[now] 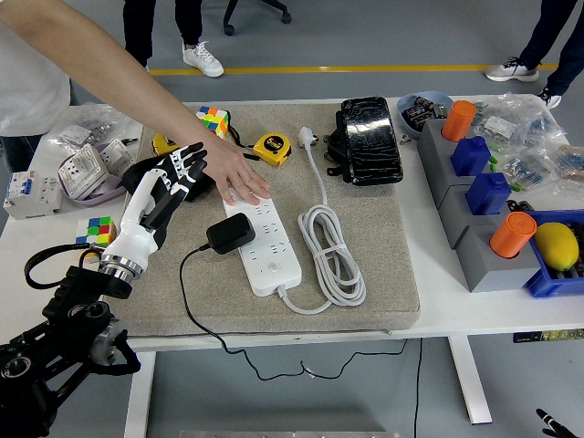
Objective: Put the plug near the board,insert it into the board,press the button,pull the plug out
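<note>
A white power strip [265,244] lies on the grey mat [365,265]. A black plug adapter [230,234] is seated in it at its left side, its black cable trailing down off the table edge. A person's hand [235,173] presses flat on the strip's far end. My left hand [175,179] hovers left of the strip, fingers spread, holding nothing, just beside the person's hand. My right hand's fingertips show at the bottom right corner.
The strip's coiled white cord [331,251] lies to its right. A yellow tape measure [271,147], black pouch [370,140], two puzzle cubes [98,230] and socket parts [80,169] sit around. Grey blocks with orange and blue pegs [484,210] stand right.
</note>
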`<state>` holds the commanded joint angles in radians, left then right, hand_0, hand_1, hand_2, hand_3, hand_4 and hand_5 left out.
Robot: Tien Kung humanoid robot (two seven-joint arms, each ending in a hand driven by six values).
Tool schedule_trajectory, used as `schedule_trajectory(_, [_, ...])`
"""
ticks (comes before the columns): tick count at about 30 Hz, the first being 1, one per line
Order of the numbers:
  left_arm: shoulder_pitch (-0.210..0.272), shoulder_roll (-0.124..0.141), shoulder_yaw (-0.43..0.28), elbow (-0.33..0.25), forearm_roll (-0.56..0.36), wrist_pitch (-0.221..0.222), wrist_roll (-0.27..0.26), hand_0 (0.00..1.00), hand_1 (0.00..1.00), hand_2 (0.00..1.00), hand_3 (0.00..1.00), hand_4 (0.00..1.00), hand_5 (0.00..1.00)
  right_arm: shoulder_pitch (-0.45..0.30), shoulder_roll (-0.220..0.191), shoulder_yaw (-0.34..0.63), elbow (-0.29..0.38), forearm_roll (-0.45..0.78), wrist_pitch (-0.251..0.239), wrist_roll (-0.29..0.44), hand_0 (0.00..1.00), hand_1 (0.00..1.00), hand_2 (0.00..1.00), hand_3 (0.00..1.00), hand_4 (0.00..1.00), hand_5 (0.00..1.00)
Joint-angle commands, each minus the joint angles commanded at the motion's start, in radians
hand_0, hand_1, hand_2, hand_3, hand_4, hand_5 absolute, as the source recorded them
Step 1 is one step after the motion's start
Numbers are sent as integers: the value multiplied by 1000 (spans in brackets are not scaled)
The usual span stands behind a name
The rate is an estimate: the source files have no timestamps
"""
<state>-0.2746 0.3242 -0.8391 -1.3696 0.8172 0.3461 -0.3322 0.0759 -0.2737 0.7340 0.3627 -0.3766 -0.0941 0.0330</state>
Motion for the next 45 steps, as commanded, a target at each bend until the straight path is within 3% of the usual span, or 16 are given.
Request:
schedule_trajectory(31, [-11,13,15,-19,23,4,29,847,835,867,836,980,706,11,-11,-20,2,6,0,-1,570,639,618,549,959,529])
schedule_trajectory(32, [-10,14,14,-22,29,8,35,758,769,802,836,978,703,11,-11,-21,2,6,1,0,570,639,618,549,959,529])
schedule_trajectory(37, [-6,22,-10,-67,108,12,107,758,769,802,836,978,703,11,-12,-27,2,7,2,0,570,639,618,549,959,529])
schedule_trajectory(38, [-8,25,-16,-82,134,11,130,483,619,627,838,978,698,12,-13,-27,3,7,2,-1,570,639,618,549,960,529])
schedule_trajectory(41, [-12,32,-29,-111,202,4,182,483,619,627,838,978,698,11,-13,-26,2,7,1,-1,570,639,618,549,960,529])
schedule_trajectory(43, [-14,37,-46,-140,274,-21,248,483,619,627,838,978,698,10,-14,-23,3,6,1,-1,570,639,618,549,960,529])
schedule_trajectory(44, [-15,38,-49,-147,298,-28,268,282,472,472,835,933,513,10,-14,-23,3,6,1,-1,570,639,618,548,959,529])
schedule_trajectory(45, [-16,40,-55,-160,335,-40,299,282,472,472,835,933,513,10,-14,-22,3,6,1,-1,570,639,618,548,959,529])
